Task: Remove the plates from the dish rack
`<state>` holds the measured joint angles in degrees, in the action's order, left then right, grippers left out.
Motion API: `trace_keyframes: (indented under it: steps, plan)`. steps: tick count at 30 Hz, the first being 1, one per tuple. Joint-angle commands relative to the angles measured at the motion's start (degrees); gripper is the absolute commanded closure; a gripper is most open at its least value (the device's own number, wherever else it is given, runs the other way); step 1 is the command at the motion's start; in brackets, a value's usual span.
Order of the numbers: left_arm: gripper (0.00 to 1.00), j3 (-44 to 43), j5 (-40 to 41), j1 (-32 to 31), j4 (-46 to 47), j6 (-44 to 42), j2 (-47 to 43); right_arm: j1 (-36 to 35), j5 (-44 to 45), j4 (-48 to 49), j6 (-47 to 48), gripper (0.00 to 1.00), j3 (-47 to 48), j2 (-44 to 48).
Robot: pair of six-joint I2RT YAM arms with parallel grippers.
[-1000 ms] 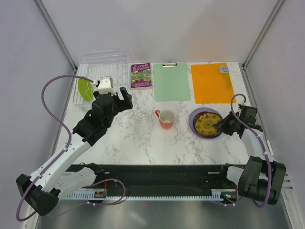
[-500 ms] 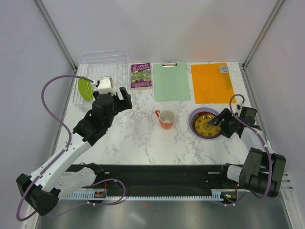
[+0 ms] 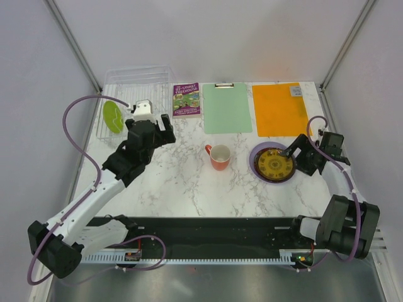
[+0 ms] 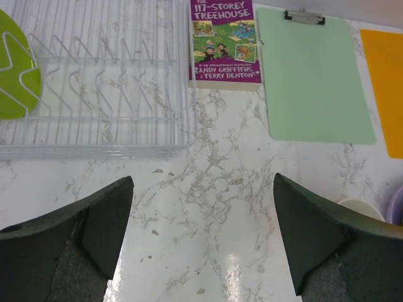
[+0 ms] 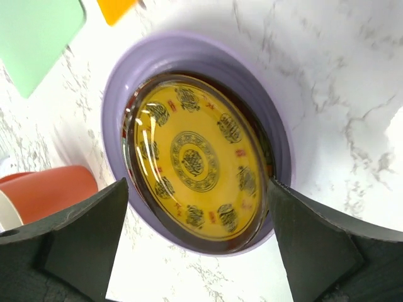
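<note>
1. A white marble table (image 3: 189, 182) stands between pale grey walls (image 3: 220, 38).
2. The wire dish rack (image 3: 148, 82) sits at the far left corner, with a lime green plate (image 3: 113, 116) upright in its left end.
3. To the right, a yellow-patterned plate (image 3: 274, 164) lies in a lavender plate (image 5: 113, 107), flat on the marble.
4. The left gripper (image 4: 203, 179) hangs spread wide and empty near the rack.
5. The right gripper (image 5: 196, 182), fingers wide apart, hovers empty above the stacked plates.
6. A book (image 3: 186, 99), a clipboard (image 3: 227, 107) and an orange mat (image 3: 280, 109) line the far edge; a mug (image 3: 219, 156) stands mid-table.

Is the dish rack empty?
No, a green plate stands in the rack at its left end.
</note>
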<state>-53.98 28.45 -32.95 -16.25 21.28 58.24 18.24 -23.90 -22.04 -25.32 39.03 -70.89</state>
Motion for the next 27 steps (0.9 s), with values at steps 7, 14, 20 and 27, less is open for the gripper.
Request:
trace_keyframes:
  steps: [7, 14, 20, 27]
  plan:
    - [0.02, -5.2, -4.3, 18.7, 4.1, -6.4, 7.2, -0.1, 7.8, -4.4, 1.6, 0.02, 8.3, 10.4]
    - [0.03, -12.9, -5.2, 32.8, 7.4, -11.2, 17.9, -0.1, 4.4, -3.0, 0.7, 0.02, 7.6, 10.0]
    - [0.07, -16.1, -8.4, 39.1, 11.1, -11.0, 28.1, -0.1, 2.6, -1.0, 0.7, 0.02, 7.3, 7.2]
    - [0.11, -18.4, -8.8, 41.2, 15.2, -11.4, 36.0, -0.2, 1.4, 2.9, 0.5, 0.02, 6.4, 3.7]
